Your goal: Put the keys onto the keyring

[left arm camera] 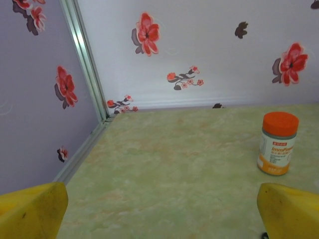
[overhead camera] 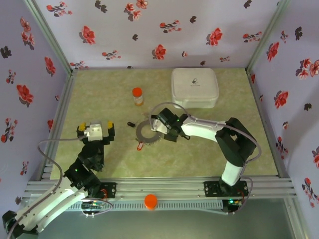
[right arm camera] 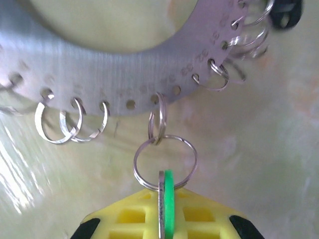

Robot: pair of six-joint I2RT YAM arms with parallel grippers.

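1. Right claw (right arm camera: 166, 211) is pressed together on the green key (right arm camera: 168, 191), pinching it edge-on between its yellow fingers (right arm camera: 124, 216). The key's wire loop (right arm camera: 164, 159) sticks out just beyond the fingertips.
2. That loop is linked through a small split ring (right arm camera: 158, 119), which hangs from a hole in the rim of the keyring (right arm camera: 99, 55). Up close the keyring is a flat grey band punched with holes, with more bare split rings along its edge.
3. The step in hand looks like seating this key and letting it go. To do that well:
   - Check that the loop is fully past the gap in the split ring.
   - Keep the key low, so there is no pull on the band.
   - Part the jaws slowly and draw back to the right without dragging the keyring along.
4. From above, the keyring (overhead camera: 148, 132) lies flat in the middle of the table (overhead camera: 99, 94). It sits just left of the right claw and a little nearer, and the fingertips are just outside its right rim.
5. A red key (overhead camera: 140, 146) lies at the near-left edge of the ring, and a black key (overhead camera: 131, 124) lies just off its far-left edge. Whether either one is hooked on, I cannot tell.
6. Left claw (overhead camera: 94, 130) is spread wide and empty, well to the left of the ring.
7. An orange bottle (overhead camera: 137, 96) stands beyond the ring, and a white case (overhead camera: 194, 87) lies far right of it.
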